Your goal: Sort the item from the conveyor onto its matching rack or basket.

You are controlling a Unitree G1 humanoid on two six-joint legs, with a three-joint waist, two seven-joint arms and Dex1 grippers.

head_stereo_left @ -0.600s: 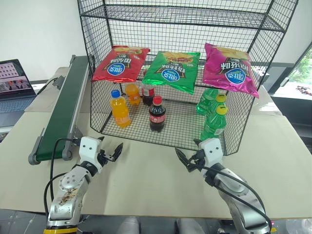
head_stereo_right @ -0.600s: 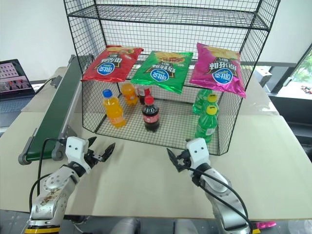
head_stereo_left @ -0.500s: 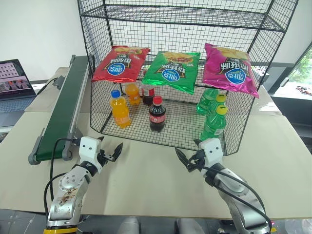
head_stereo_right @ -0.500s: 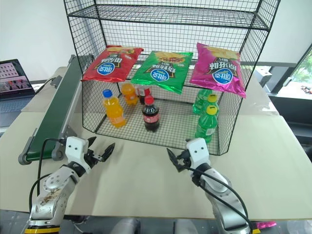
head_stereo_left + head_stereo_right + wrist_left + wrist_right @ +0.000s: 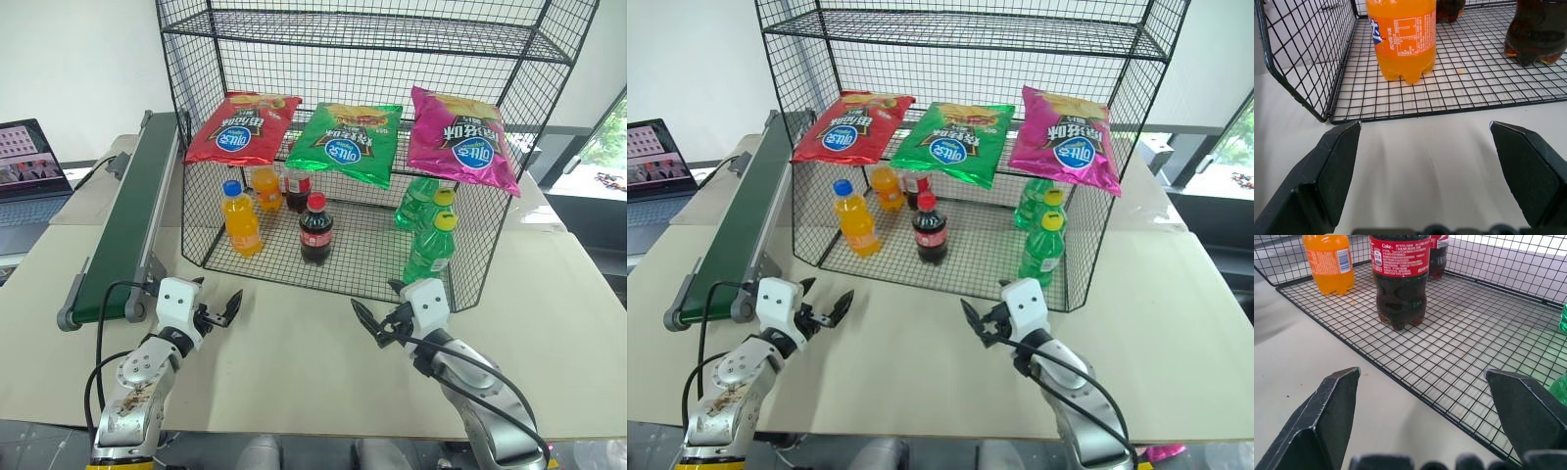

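The wire rack (image 5: 372,157) stood at twelve o'clock, the conveyor (image 5: 122,230) at ten. The orange soda bottle (image 5: 239,216) already stood in the bottom bay. Left gripper (image 5: 217,315) and right gripper (image 5: 377,325) hung wide open, empty. Placement apparently finished; next, awaiting another item.

Both arms reach forward, low; left gripper (image 5: 221,311) and right gripper (image 5: 373,324) spread wide, empty, tips angled inward.
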